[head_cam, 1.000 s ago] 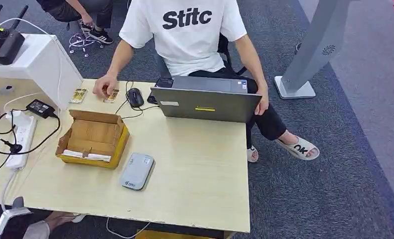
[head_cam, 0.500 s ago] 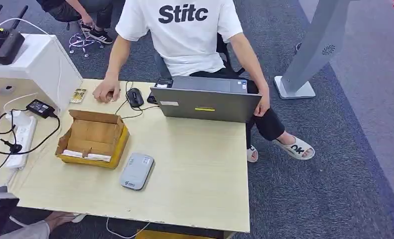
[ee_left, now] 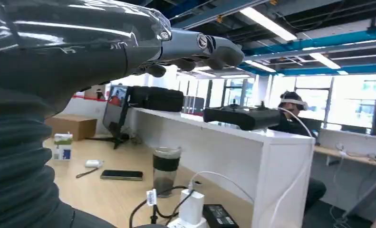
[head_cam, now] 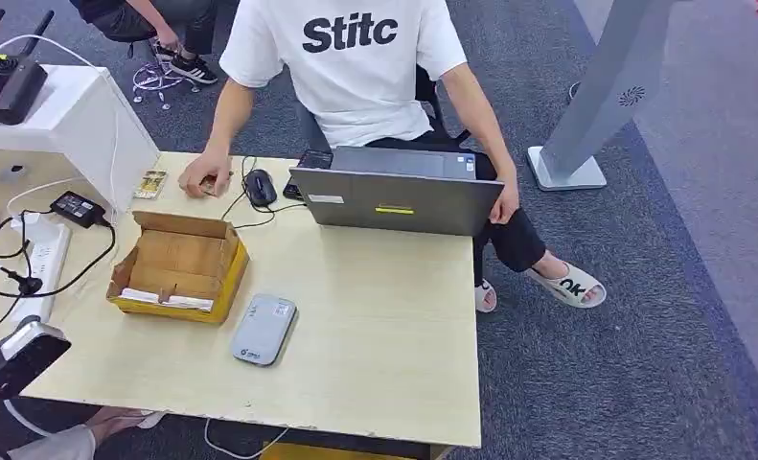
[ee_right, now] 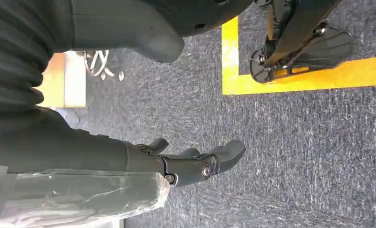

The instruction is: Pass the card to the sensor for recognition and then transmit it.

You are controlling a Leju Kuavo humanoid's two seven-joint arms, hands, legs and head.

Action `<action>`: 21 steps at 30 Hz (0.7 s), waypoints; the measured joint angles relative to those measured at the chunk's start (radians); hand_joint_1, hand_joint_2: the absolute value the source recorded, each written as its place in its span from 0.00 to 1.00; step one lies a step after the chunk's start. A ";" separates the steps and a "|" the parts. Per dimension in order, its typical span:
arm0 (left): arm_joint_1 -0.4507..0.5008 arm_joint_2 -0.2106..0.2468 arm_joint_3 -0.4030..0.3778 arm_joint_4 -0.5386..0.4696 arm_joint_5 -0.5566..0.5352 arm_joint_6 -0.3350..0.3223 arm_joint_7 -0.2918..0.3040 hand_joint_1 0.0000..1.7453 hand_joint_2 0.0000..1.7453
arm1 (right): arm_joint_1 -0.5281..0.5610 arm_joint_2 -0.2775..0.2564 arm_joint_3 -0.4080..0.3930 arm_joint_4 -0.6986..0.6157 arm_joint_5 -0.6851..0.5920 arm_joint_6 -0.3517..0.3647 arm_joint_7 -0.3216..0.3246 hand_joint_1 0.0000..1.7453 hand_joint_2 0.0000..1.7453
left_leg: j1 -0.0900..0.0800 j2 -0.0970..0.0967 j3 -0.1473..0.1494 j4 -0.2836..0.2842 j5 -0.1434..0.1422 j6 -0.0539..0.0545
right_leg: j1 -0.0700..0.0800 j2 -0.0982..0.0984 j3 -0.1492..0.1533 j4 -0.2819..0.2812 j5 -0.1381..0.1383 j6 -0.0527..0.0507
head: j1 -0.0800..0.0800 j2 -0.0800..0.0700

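Observation:
A small patterned card (head_cam: pixel 150 184) lies at the table's far left edge. A seated person's hand (head_cam: pixel 205 176) rests on a second card beside it. The grey-blue sensor pad (head_cam: pixel 263 329) lies flat near the table's front, right of a cardboard box (head_cam: pixel 178 266). My left arm (head_cam: pixel 18 356) comes in at the table's near left corner, well short of the cards and the sensor. In the left wrist view my left hand (ee_left: pixel 195 47) has its fingers stretched out and holds nothing. My right hand (ee_right: pixel 195 164) hangs over the carpet, its fingers apart and empty.
An open laptop (head_cam: pixel 396 199), a mouse (head_cam: pixel 260 187) and cables sit at the table's far side in front of the person. A power strip (head_cam: pixel 41 264) and a charger (head_cam: pixel 78 207) lie on the left. A white cabinet (head_cam: pixel 68 120) stands at the far left.
My left arm has risen from the lower left edge up to the table's corner. The person's hand has slid over the right-hand card.

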 joint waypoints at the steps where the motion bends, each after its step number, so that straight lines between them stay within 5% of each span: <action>1: -0.013 0.010 -0.025 0.014 -0.011 -0.001 0.004 0.00 1.00 | -0.001 0.000 0.002 0.000 0.006 0.000 0.001 0.00 1.00 | 0.000 0.000 0.000 0.000 0.000 0.000 | 0.000 0.000 0.000 0.000 0.000 0.000 | 0.000 0.000; 10: -0.113 0.051 -0.219 0.101 -0.056 -0.020 0.013 0.00 1.00 | -0.009 -0.001 0.011 0.000 0.028 0.008 0.008 0.00 1.00 | 0.000 0.000 0.000 0.000 0.000 0.000 | 0.000 0.000 0.000 0.000 0.000 0.000 | 0.000 0.000; 21: -0.207 0.049 -0.392 0.217 -0.085 -0.048 0.023 0.00 1.00 | -0.014 -0.002 0.026 0.000 0.042 0.019 0.022 0.00 1.00 | 0.000 0.000 0.000 0.000 0.000 0.000 | 0.000 0.000 0.000 0.000 0.000 0.000 | 0.000 0.000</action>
